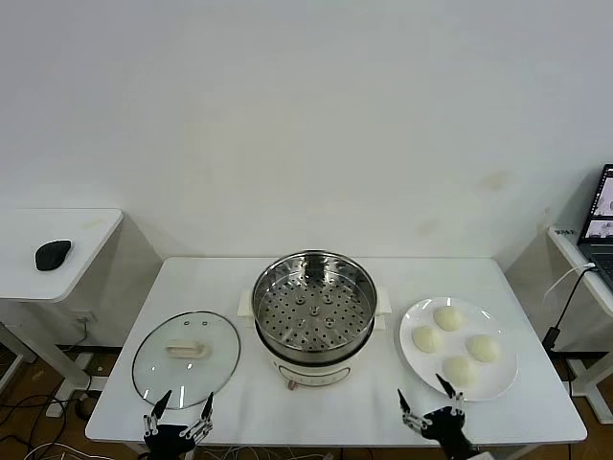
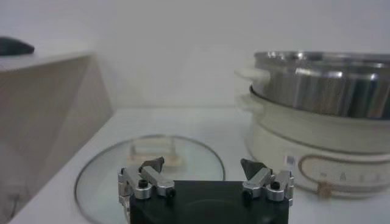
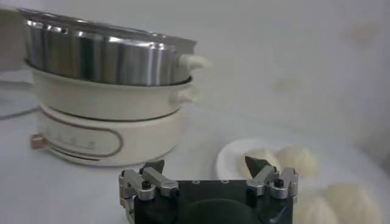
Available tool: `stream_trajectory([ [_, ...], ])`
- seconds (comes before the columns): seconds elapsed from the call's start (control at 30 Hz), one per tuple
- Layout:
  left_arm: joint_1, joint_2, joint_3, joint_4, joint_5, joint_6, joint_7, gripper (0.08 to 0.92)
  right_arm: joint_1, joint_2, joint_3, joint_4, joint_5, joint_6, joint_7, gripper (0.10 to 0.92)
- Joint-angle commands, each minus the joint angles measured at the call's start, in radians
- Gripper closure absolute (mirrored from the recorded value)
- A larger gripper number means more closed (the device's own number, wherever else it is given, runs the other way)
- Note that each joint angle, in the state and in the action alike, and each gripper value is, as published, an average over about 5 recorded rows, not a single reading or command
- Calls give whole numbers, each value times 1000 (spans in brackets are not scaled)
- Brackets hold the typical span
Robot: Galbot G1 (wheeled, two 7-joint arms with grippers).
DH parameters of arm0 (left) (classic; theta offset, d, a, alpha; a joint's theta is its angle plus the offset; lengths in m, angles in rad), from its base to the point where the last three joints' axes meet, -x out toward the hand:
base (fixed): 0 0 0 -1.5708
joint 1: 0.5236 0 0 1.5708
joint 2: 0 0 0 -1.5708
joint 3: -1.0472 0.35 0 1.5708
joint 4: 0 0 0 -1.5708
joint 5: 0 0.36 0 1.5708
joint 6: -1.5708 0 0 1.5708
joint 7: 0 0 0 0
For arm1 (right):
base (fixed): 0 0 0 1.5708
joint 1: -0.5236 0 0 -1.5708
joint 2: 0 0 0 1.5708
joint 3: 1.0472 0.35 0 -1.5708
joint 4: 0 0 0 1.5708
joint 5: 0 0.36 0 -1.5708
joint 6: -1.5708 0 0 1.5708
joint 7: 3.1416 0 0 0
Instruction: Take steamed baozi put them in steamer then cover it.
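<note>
The steel steamer [image 1: 314, 305] with its perforated tray stands at the table's middle, uncovered and empty. Several cream-white baozi [image 1: 447, 317] lie on a white plate [image 1: 414, 362] to its right. The glass cover [image 1: 186, 356] with its cream handle lies flat on the table to the steamer's left. My left gripper [image 1: 179, 414] is open and empty at the front edge, just before the cover [image 2: 152, 161]. My right gripper [image 1: 427, 404] is open and empty at the front edge, before the plate; its wrist view shows the baozi [image 3: 297, 159] and the steamer [image 3: 106, 55].
A side table with a black mouse [image 1: 53, 254] stands at the far left. A laptop [image 1: 601, 220] and a cable sit on a table at the far right. A white wall is behind the table.
</note>
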Motion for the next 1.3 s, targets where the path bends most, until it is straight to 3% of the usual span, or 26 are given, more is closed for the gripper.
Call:
stream_trajectory([
  [0.03, -26, 20, -4, -8, 43, 10, 23, 177, 91, -202, 138, -20, -155, -41, -99, 203],
  [0.27, -45, 22, -1, 19, 89, 2, 25, 177, 220, -469, 138, -103, -198, -170, -297, 203],
  [0.43, -43, 24, -10, 22, 95, 2, 23, 177, 404, -662, 36, -212, -214, -146, -442, 203],
  [0.63, -44, 23, -25, 22, 95, 4, 17, 177, 702, -769, -238, -366, -213, -109, -634, 203],
  [0.93, -43, 28, -50, 37, 92, 1, -2, 177, 1245, -786, -809, -638, -191, -87, -869, 203],
  [1.3, -56, 26, -58, 45, 98, 2, -1, 177, 1518, -620, -1137, -878, -205, -39, -895, 203],
])
